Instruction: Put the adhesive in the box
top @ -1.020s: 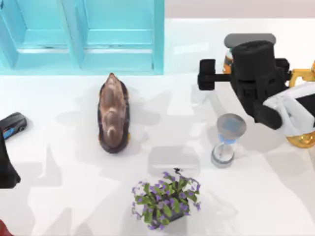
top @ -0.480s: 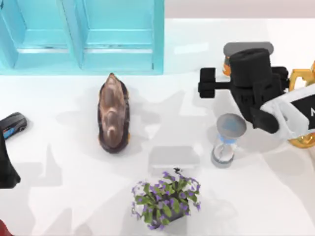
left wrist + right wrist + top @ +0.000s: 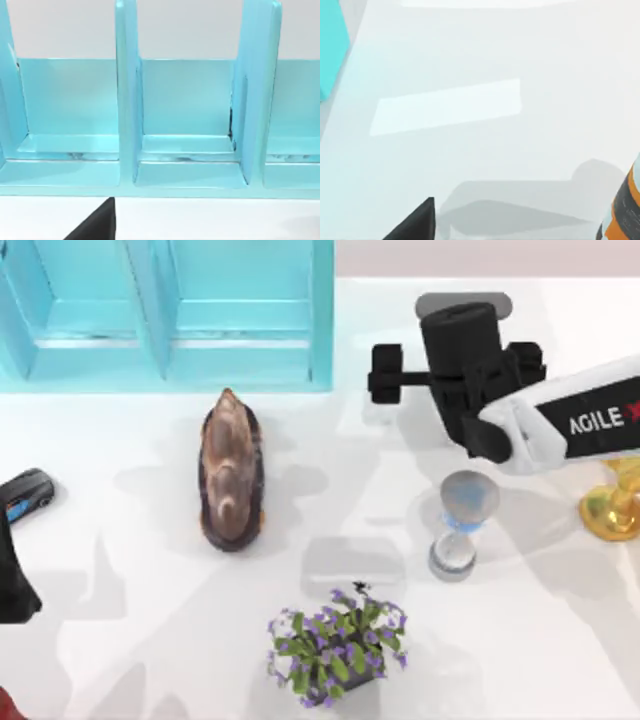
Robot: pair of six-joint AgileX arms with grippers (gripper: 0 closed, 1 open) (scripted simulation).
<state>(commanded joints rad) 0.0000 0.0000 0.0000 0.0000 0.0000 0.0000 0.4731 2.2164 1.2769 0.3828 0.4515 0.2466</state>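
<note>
One arm works: the right gripper (image 3: pixel 470 335) is empty, close by the glue bottle (image 3: pixel 623 207), above the table to the right of the blue box (image 3: pixel 165 315). So the box lies leftward. How far the fingers close, I cannot tell.

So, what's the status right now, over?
Right claw just right of the turquoise box. Glue bottle close by it. Left claw parked, left edge. Hourglass nearer, off the path.
</note>
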